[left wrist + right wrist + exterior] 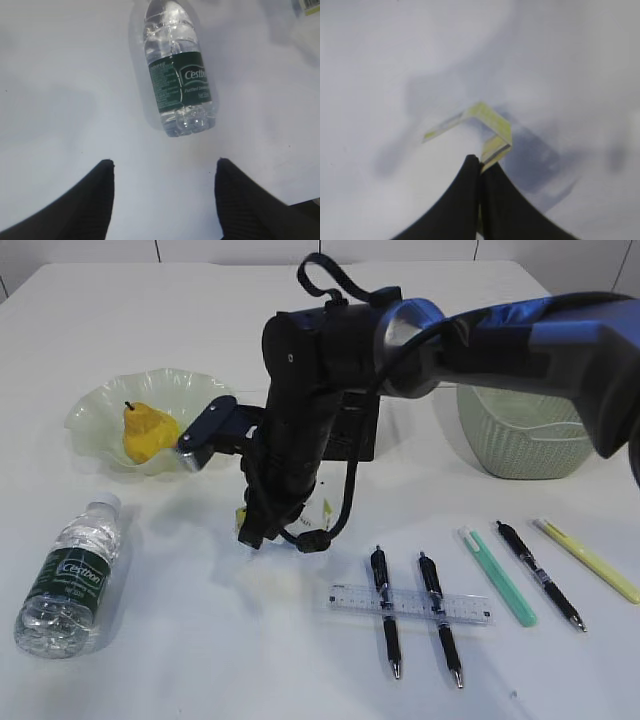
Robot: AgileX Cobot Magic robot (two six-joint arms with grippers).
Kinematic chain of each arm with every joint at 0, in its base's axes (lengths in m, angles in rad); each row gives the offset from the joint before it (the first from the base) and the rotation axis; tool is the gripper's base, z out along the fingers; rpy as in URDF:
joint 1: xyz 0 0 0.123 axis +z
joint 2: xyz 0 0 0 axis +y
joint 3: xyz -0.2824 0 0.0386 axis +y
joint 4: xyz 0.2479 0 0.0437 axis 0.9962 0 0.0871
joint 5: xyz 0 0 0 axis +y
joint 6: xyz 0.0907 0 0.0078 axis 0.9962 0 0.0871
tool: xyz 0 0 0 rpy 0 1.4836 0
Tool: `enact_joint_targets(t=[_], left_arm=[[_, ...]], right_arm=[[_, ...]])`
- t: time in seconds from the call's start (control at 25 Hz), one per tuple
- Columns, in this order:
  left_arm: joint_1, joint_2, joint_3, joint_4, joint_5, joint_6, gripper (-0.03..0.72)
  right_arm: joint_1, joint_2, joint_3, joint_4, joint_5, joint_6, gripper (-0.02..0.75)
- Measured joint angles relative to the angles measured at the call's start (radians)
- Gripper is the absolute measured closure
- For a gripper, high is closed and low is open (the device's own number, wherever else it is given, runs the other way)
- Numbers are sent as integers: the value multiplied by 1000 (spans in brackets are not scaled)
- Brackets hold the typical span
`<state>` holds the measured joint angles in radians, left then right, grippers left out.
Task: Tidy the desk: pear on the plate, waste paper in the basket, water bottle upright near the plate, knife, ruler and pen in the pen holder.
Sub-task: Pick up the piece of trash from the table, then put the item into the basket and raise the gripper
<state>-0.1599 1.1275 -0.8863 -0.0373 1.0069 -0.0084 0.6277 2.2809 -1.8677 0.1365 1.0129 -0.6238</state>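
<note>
Lying on its side at the front left of the table [200, 660], the water bottle [72, 575] sits ahead of the left gripper [165, 172], whose jaws stand apart, holding nothing. Farther back, the right gripper [480, 162] is pinched closed on a folded yellow-green waste paper [490, 132], while the pear [147, 432] rests on the plate [95, 405] and the basket [520, 435] stands at right.

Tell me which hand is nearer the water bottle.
Left. The left hand hovers open just short of the water bottle; the right hand is apart from it, pinching waste paper.
</note>
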Motion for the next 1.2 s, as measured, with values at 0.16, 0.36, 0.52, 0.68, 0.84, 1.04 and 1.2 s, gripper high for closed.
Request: enact_joint_targets(t=[0.16, 0.36, 0.52, 0.68, 0.84, 1.04, 1.2], left_arm=[[0, 0, 0, 0, 0, 0, 241], [0, 0, 0, 0, 0, 0, 241], [0, 0, 0, 1, 0, 0, 241], [0, 0, 0, 1, 0, 0, 242], [0, 0, 0, 1, 2, 0, 242], [0, 0, 0, 1, 4, 0, 242], [0, 0, 0, 1, 4, 0, 243]], right_arm=[[0, -42, -14, -6, 66, 49, 749], [-15, -97, -14, -32, 129, 77, 749], [-91, -132, -14, -32, 188, 119, 750], [-241, -171, -14, -39, 205, 152, 750], [-380, -218, -14, -44, 207, 168, 750], [-525, -251, -14, -44, 196, 223, 750], [-587, -251, -14, -29, 114, 269, 750]])
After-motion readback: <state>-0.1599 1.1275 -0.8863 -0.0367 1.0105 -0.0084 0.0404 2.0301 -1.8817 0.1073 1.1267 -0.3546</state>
